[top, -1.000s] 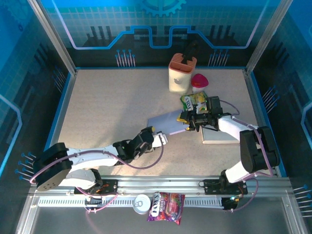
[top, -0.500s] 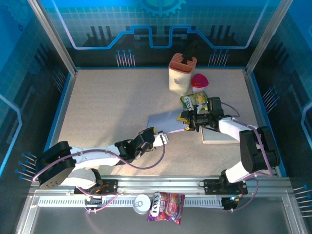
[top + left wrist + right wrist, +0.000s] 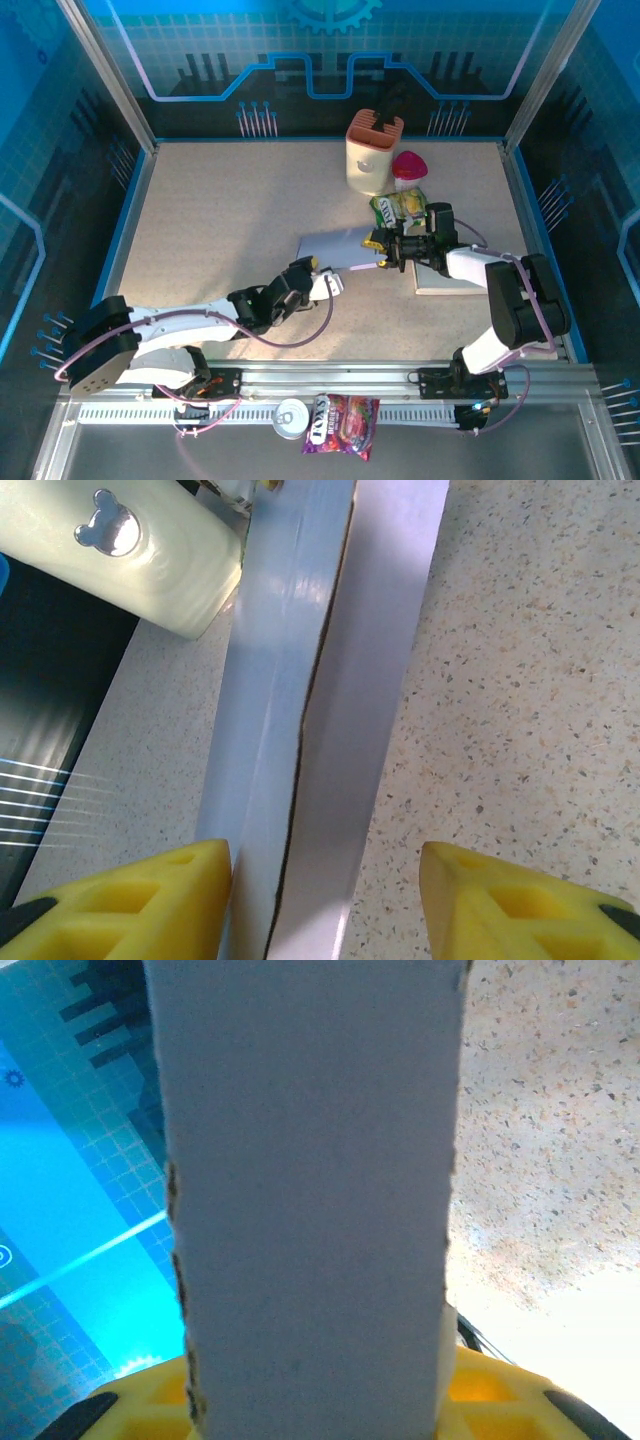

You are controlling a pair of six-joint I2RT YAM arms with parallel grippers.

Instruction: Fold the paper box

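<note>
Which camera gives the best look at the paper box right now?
The top external view: it shows most of the paper box, held above the table. The left wrist view gives a close strip of it with a crease; the right wrist view gives one panel, clamped in the right end effector.

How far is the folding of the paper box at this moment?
Early stage. Done: nothing looks folded yet; the paper box is held up off the table. In hand: the right pincer grips its right edge, and the left pincer stands open astride its near end. Left: probably all the folding into a box shape.
</note>
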